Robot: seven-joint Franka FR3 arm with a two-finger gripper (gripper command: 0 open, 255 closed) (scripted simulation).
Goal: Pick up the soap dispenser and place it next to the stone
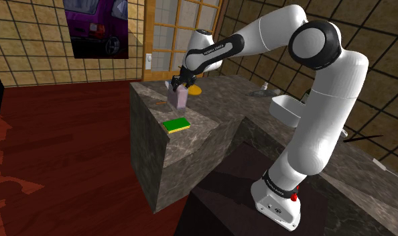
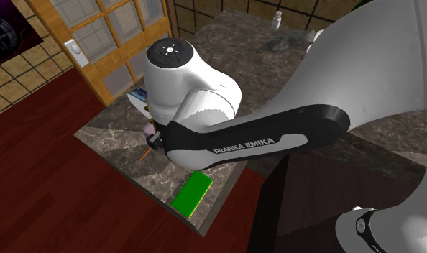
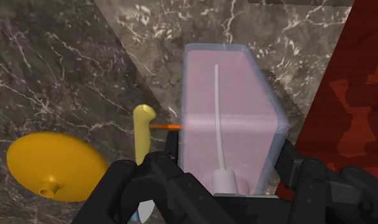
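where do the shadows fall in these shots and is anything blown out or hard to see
Shoulder view: dark shadows lie on the red floor at the picture's left, and the counter has dim side faces. Wrist view: the soap dispenser is evenly lit, no glare. Second exterior view: the white arm covers most of the dispenser.

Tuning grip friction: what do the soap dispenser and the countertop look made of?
The soap dispenser looks like clear glossy plastic. A white tube and a pink fill show through its pale shell, though it could be glass. The countertop looks like dark polished stone, marble-like, judging by its white veins. It is a render, so this is uncertain.
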